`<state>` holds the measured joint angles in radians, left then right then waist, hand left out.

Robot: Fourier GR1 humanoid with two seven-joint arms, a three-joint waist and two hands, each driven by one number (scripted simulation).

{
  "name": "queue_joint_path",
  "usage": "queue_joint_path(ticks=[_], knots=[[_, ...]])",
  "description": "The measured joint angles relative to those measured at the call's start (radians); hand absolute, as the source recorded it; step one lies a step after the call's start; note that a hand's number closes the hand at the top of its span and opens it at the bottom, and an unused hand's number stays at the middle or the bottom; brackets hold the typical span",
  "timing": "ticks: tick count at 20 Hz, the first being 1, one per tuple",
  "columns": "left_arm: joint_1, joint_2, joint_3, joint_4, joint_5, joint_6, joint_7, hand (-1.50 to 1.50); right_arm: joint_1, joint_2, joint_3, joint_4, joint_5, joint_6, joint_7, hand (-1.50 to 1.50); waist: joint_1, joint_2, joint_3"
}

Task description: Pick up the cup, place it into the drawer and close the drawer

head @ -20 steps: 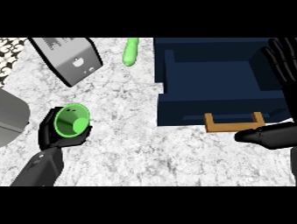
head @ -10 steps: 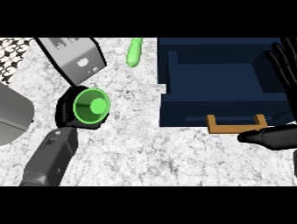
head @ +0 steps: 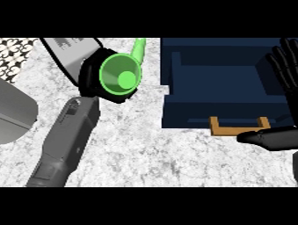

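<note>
A green cup (head: 121, 74) is held in my left hand (head: 92, 82), whose fingers curl round it; its open mouth faces the view. It hangs above the marble counter, a little left of the open dark blue drawer (head: 223, 85). The drawer has a wooden handle (head: 238, 127) at its front edge. My right hand (head: 292, 105) stands open at the drawer's right side, fingers up, with its thumb lying just under the handle.
A grey box-like appliance (head: 70, 52) stands behind the cup. A long green vegetable (head: 139, 46) lies at the back, partly hidden by the cup. A grey rounded object (head: 2, 110) sits at the left edge. A patterned tile (head: 5, 52) shows top left.
My left hand has risen and moved to the right with the cup, coming closer to the drawer. The right hand has stayed where it was.
</note>
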<state>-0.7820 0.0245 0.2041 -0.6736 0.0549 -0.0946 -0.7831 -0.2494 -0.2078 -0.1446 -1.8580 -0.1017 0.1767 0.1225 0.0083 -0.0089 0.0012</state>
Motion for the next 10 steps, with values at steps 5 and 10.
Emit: queue_joint_path(ticks=[5, 10], knots=[[-0.131, -0.017, -0.074, -0.099, 0.037, 0.112, 0.201, 1.5, -0.017, -0.004, -0.009, 0.019, -0.003, 0.001, -0.008, -1.5, -0.007, 0.002, 0.0], [-0.284, -0.022, -0.15, -0.087, 0.076, 0.242, 0.344, 1.5, 0.005, -0.007, -0.014, 0.015, -0.008, 0.018, -0.039, -1.5, -0.026, 0.007, 0.0]])
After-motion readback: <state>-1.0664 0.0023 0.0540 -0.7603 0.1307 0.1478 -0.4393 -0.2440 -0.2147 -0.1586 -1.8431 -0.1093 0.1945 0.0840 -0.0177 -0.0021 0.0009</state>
